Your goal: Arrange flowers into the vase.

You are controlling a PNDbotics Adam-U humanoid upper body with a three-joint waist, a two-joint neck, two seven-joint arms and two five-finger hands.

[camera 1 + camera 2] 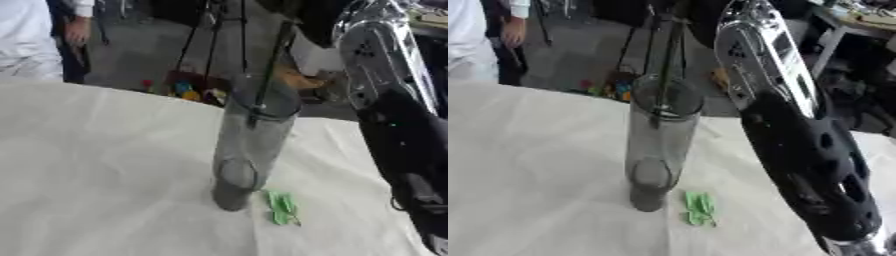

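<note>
You lower the dark thin stem (267,75) into the tall clear glass vase (249,145) at centre; your right arm may tip it, hand hidden, grip unknown.

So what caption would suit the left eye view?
Stem entering a clear vase on a white table, green leaf beside it.

Legible markings: none.
No text, label, brand, number or sign can be read on the tall clear glass cylinder vase (252,145), the small green leaf scrap (282,207), the white cloth-covered worktop (96,165) or the black-and-silver robot arm (798,145).
</note>
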